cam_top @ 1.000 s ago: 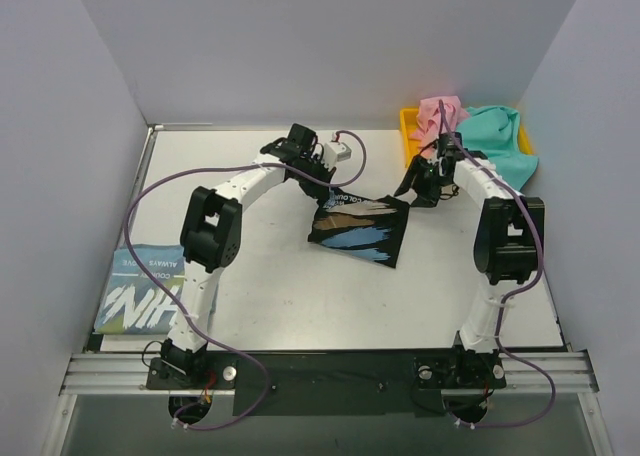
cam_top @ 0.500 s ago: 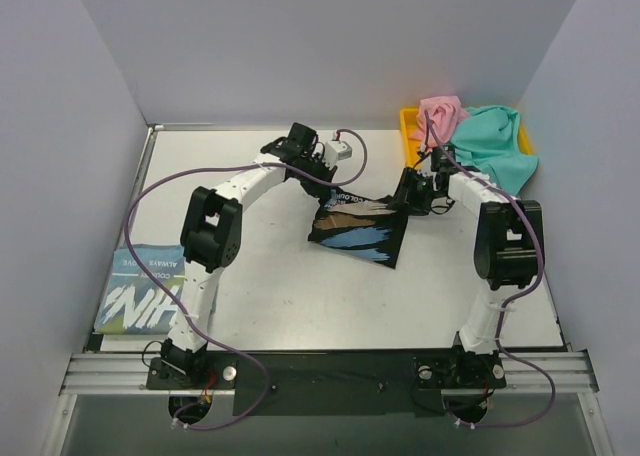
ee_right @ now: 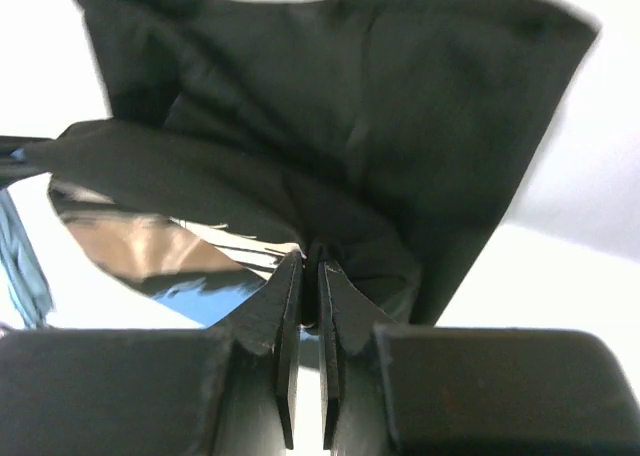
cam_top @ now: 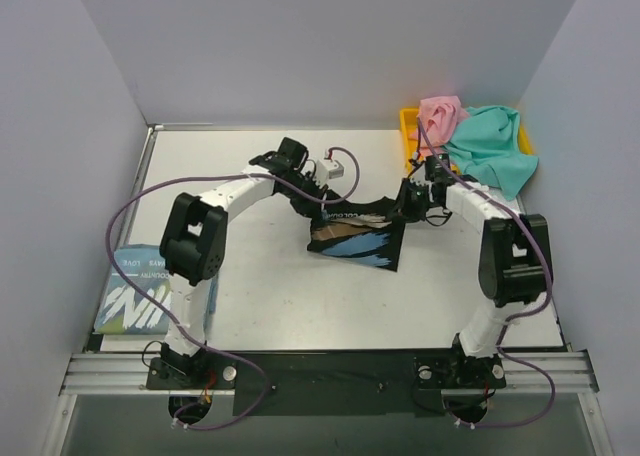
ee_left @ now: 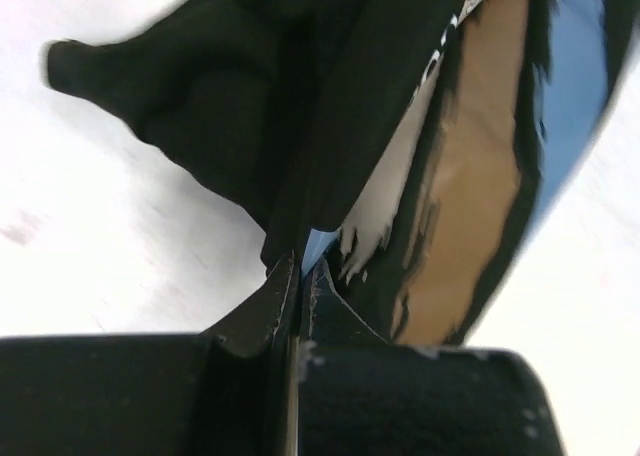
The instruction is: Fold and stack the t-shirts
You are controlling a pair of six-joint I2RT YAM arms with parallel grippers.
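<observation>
- From above, my left gripper (cam_top: 318, 196) and right gripper (cam_top: 401, 203) are too small to show how their tips sit on the black t-shirt (cam_top: 352, 238).
- In my left wrist view the cloth runs off the top and right edges. Its outline is smeared by blur and its white lettering cannot be read.
- In my right wrist view the shirt's far corner is blurred, and its left part is cut off.
- My left arm (cam_top: 190, 248) covers part of the light blue t-shirt (cam_top: 130, 301), breaking up its lettering.
- The pink t-shirt (cam_top: 440, 114) and teal t-shirt (cam_top: 490, 148) hide most of the yellow tray (cam_top: 407, 123).
</observation>
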